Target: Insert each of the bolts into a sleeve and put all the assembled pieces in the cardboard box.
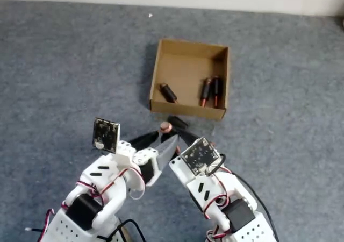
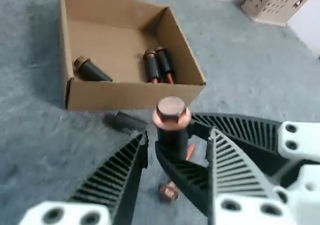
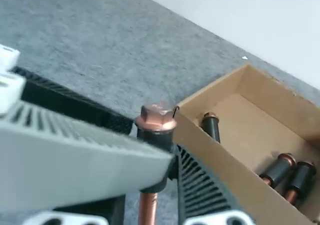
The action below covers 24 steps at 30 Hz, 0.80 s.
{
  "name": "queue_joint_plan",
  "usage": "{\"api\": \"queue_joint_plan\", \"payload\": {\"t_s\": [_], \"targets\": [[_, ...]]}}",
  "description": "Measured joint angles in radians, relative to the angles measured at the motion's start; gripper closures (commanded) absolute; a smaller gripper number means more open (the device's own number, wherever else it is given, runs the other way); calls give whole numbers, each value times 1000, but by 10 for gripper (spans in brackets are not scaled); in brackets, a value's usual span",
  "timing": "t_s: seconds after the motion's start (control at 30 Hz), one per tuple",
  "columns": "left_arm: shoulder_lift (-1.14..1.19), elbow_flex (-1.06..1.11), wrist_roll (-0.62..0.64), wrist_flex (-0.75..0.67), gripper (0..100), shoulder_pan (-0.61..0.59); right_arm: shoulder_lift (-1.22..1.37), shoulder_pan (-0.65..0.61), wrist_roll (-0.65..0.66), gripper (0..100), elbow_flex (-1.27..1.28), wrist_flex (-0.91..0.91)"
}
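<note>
**Q:** Held piece?
**A:** Bolt (image 3: 157,116) seated in a black sleeve (image 2: 172,139). It stands upright with the copper hex head on top and the shank end showing below, just outside the front wall of the cardboard box (image 1: 188,112). Right gripper (image 3: 167,152) is clamped on the sleeve. Left gripper (image 2: 177,137) is spread wide, fingers flanking the piece.

**Q:** Surroundings?
**A:** Three assembled pieces (image 1: 206,91) lie in the box, two together by one side wall and one near the opposite wall, with bare floor between. A loose sleeve (image 2: 127,121) lies just beside the box's front wall, outside. A loose bolt (image 2: 169,191) sits on the carpet (image 1: 64,64), farther from the box.
</note>
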Motion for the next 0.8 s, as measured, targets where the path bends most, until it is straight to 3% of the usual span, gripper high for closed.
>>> {"api": "queue_joint_plan", "payload": {"t_s": [0.23,0.37,0.53,0.67,0.8], "targets": [[-9,-141,0,226,780,-12,0,9,0,993,0,0],[-9,-153,0,256,812,-144,0,75,-63,993,0,43],[-9,-123,0,258,1000,-333,0,143,-147,993,0,173],[-2,-74,-11,258,984,-439,0,164,-158,993,-2,209],[-3,-32,-106,258,995,-531,0,167,-160,993,-17,233]]}}
